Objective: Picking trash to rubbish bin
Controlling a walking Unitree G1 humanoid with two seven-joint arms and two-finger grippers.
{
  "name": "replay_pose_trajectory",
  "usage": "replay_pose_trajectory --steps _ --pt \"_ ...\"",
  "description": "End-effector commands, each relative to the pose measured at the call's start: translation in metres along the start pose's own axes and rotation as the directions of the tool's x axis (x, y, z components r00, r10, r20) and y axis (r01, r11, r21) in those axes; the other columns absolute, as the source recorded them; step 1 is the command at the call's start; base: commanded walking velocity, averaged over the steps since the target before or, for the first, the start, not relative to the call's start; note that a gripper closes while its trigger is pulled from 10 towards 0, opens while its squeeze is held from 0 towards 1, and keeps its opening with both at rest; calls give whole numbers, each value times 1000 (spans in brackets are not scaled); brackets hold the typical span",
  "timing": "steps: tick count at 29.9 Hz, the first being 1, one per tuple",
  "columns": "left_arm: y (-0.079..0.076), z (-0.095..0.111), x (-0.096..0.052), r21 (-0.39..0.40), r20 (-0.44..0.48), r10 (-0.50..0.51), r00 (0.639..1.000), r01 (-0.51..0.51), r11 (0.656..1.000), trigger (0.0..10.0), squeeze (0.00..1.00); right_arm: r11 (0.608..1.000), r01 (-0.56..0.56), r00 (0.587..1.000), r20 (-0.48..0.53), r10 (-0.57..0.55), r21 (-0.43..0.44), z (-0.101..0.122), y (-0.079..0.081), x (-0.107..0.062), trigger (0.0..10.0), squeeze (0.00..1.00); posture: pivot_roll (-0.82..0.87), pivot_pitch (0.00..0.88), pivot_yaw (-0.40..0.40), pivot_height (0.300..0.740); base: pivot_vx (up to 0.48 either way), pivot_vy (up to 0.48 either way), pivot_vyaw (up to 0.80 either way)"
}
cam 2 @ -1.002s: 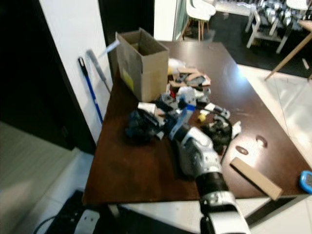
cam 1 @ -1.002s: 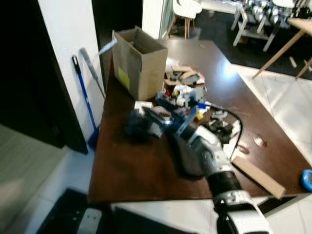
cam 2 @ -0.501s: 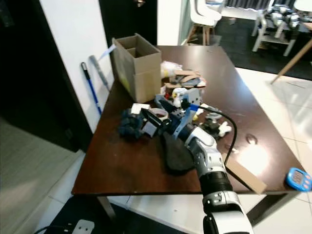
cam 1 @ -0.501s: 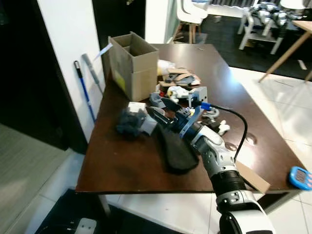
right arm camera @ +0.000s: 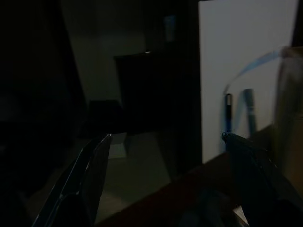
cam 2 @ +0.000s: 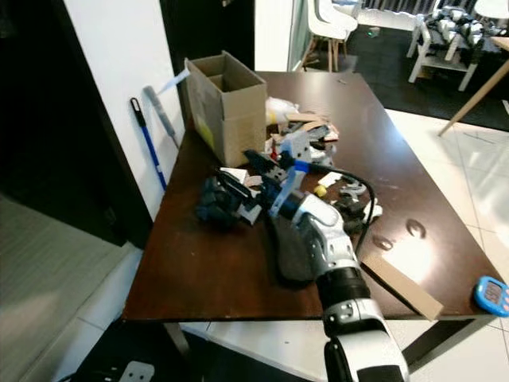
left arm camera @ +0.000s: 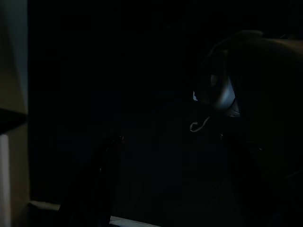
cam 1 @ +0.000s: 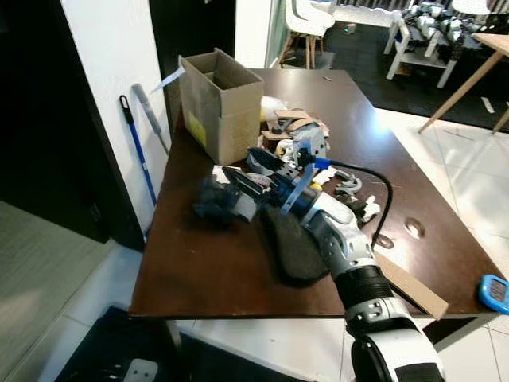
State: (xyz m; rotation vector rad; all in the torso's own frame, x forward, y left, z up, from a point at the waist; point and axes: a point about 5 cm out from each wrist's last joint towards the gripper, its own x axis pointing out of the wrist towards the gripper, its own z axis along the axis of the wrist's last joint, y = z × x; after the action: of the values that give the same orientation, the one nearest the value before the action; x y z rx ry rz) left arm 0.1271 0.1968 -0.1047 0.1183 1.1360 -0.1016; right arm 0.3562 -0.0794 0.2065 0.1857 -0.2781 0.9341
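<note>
Over a dark brown surface (cam 1: 223,270) the robot's right arm reaches out, its right gripper (cam 1: 238,181) hovering just above a dark blue crumpled wad (cam 1: 213,204) near the left edge, jaws spread wide with nothing between them; in the right wrist view the two black fingers (right arm camera: 80,184) stand far apart against a white wall and a blue mop handle (right arm camera: 228,116). A black cloth-like sheet (cam 1: 293,247) lies under the forearm. Behind the gripper stands an open cardboard box (cam 1: 219,103), upright at the back left of the surface, and beside it a heap of clutter (cam 1: 298,135) of cardboard scraps and small white and blue bits. A black cable (cam 1: 374,185) loops to the right of the arm, and a wooden strip (cam 1: 409,285) lies at the near right corner. A blue mop (cam 1: 135,151) leans on the white wall left of the surface. A blue gadget (cam 1: 495,293) sits on the surface at far right. Left gripper (left arm camera: 102,189): the left wrist view is almost black, showing two dark fingers set far apart, and its jaws are open
</note>
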Motion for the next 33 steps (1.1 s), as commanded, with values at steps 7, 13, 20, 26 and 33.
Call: replay_pose_trajectory --steps 7,13,20,26,33 --pt "-7 -10 0 -3 -34 -22 999 22 1000 10000 0 1000 1 1000 -3 -1 5 1 -2 2 10000 0 69 88 -49 740 0 0 681" --pt "-8 -6 0 2 -25 -26 999 26 1000 10000 0 999 47 999 -3 -47 0 0 -5 1 10000 0 68 87 -48 740 0 0 685" --pt "-8 -5 0 2 -25 -27 999 28 1000 10000 0 998 62 998 -4 -62 -1 -1 -7 0 10000 0 66 86 -46 740 0 0 685" --pt "-9 -6 0 -10 -22 -34 999 34 999 10000 0 998 63 998 -3 -63 2 -2 -7 -2 10000 0 64 88 -44 740 0 0 688" --pt "-9 -5 0 -7 -23 -33 999 33 999 10000 0 998 64 998 1 -64 19 -3 -6 -2 10000 0 64 86 -46 740 0 0 686"
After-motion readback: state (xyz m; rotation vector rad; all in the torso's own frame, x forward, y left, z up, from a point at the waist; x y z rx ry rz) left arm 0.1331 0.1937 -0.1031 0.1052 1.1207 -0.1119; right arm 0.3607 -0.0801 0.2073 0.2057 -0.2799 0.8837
